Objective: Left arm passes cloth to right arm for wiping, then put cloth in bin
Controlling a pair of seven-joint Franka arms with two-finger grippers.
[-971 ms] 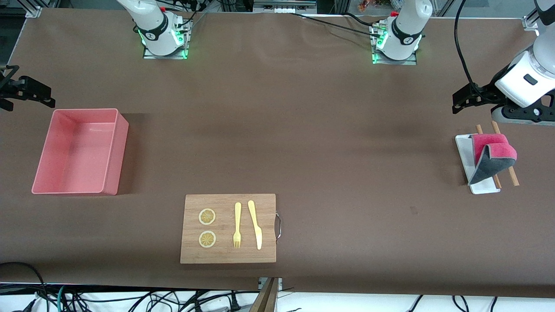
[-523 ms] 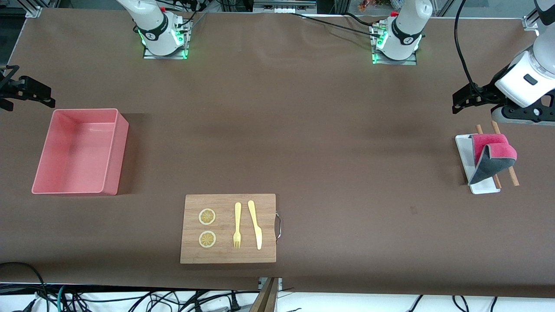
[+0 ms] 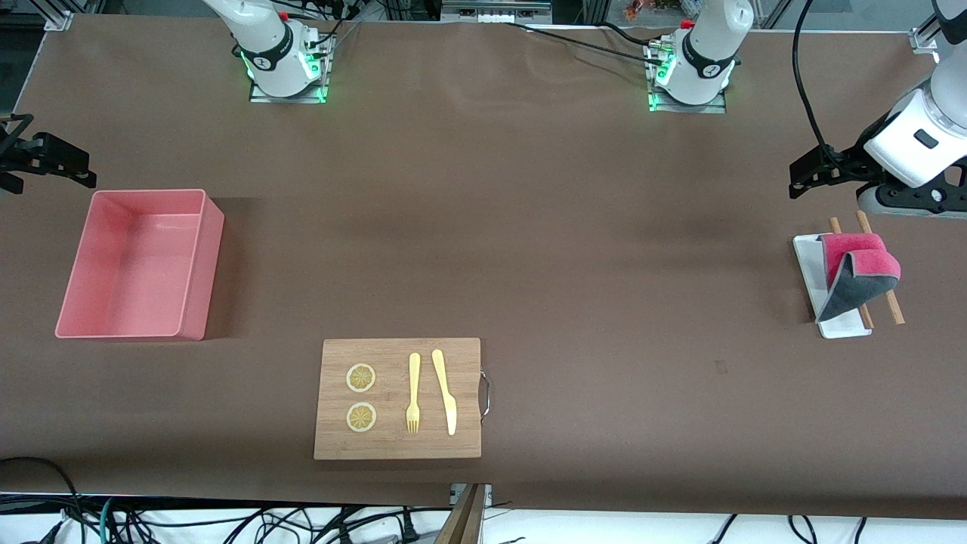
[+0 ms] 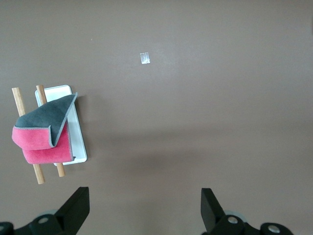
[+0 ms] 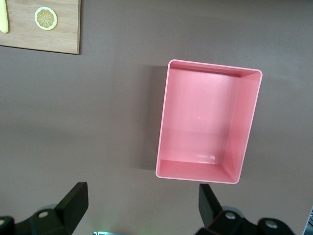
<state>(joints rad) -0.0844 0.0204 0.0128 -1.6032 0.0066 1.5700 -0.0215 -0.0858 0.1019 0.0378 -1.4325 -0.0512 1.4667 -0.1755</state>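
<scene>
The cloth, crimson-pink with a dark grey face folded over, lies on a flat white tray at the left arm's end of the table. It also shows in the left wrist view. My left gripper hangs open and empty above the table beside the tray, apart from the cloth; in its wrist view the fingers stand wide. The pale pink bin stands empty at the right arm's end, also in the right wrist view. My right gripper hovers open beside the bin.
Two wooden sticks lie under the cloth across the tray. A wooden cutting board with two lemon slices, a yellow fork and a yellow knife lies near the front camera, mid-table. A small pale scrap lies on the brown table.
</scene>
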